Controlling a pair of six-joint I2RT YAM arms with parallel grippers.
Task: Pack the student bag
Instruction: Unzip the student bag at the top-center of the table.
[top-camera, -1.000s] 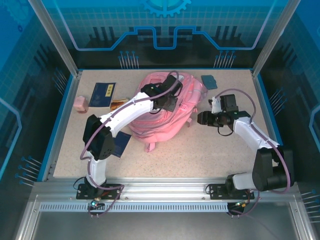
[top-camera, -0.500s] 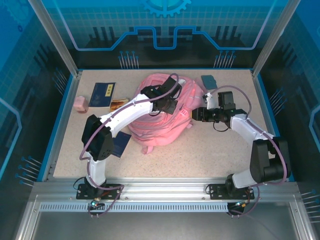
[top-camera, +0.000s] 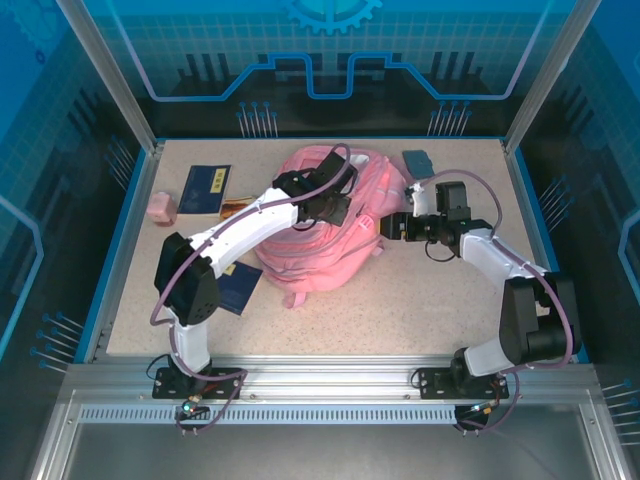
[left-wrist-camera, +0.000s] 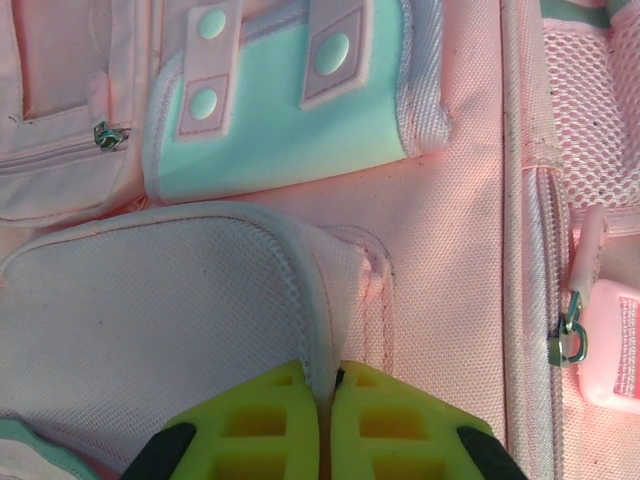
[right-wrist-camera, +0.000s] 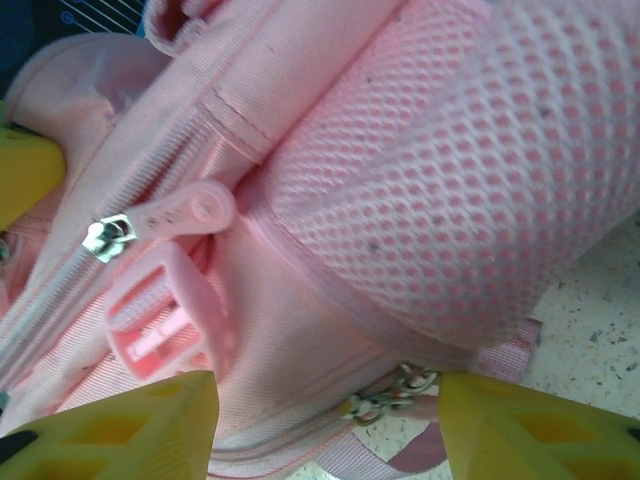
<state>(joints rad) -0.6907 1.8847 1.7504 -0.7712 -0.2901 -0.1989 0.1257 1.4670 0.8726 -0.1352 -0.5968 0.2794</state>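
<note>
The student bag (top-camera: 318, 245), pink with pale zip trim, lies in the middle of the table. My left gripper (top-camera: 333, 207) is over its top, shut on the piped edge of a front pocket flap (left-wrist-camera: 300, 290), the green fingertips (left-wrist-camera: 265, 400) pinching the fabric. A mint pocket (left-wrist-camera: 290, 110) sits beyond. My right gripper (top-camera: 389, 228) is at the bag's right side, open, its jaws either side of the lower side panel (right-wrist-camera: 290, 340) under the mesh pocket (right-wrist-camera: 470, 160). A metal zip ring (right-wrist-camera: 385, 397) lies between the jaws, and a pink zip pull (right-wrist-camera: 190, 212) is further up.
A blue booklet (top-camera: 205, 188), a small pink block (top-camera: 161, 207) and an orange-brown item (top-camera: 237, 208) lie at the back left. A dark blue notebook (top-camera: 238, 288) sits under the left arm. A grey-blue pouch (top-camera: 417, 162) lies at the back right. Blue walls ring the table.
My right gripper has moved left up to the bag's side and its jaws have widened. The left gripper stays shut on the flap; the bag has shifted slightly to the front and left.
</note>
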